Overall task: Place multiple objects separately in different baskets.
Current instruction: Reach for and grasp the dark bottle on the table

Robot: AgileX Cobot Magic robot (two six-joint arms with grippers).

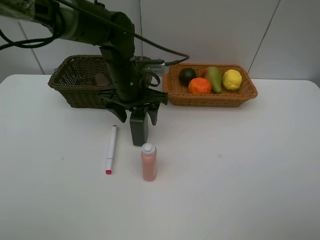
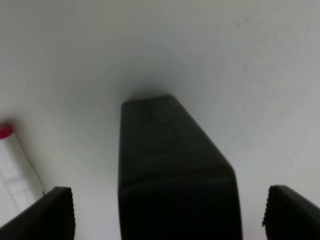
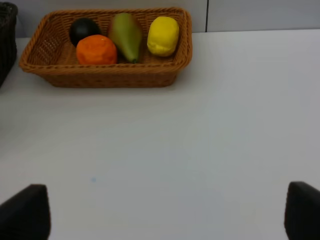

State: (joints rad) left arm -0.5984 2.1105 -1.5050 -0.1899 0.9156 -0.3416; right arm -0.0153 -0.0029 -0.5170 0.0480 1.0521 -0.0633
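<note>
Dark olive-brown wicker forms the deep rectangular basket (image 1: 80, 97) at the left of the white table (image 1: 240, 175). Something dark and brownish lies inside it, too shadowed to name. In front of it a white marker with a pink tip (image 1: 111, 149) lies flat on the table. Just right of the marker, the left gripper (image 1: 134, 112) hangs with its jaws spread wide either side of an upright dark green bottle (image 2: 170, 170). The left wrist view shows bare table between each finger (image 2: 55, 212) and the bottle, so nothing is gripped. A pink bottle with a white cap (image 1: 149, 161) stands just in front of the dark one. Further right, the shallower orange-tan wicker basket (image 1: 210, 99) holds a dark green round fruit (image 1: 187, 76), an orange (image 1: 199, 86), a green-red pear (image 1: 214, 79) and a yellow lemon (image 1: 232, 79). The right gripper (image 3: 164, 212) is spread wide over bare table, holding nothing (its arm is outside the high view).

The main hazard looks like tipping. The dark bottle is tall and narrow, so if one finger meets it before the other, it could topple into the pink bottle or roll against the marker. A grip taken too near the top might let it swing and catch the dark basket's rim on the way over.
</note>
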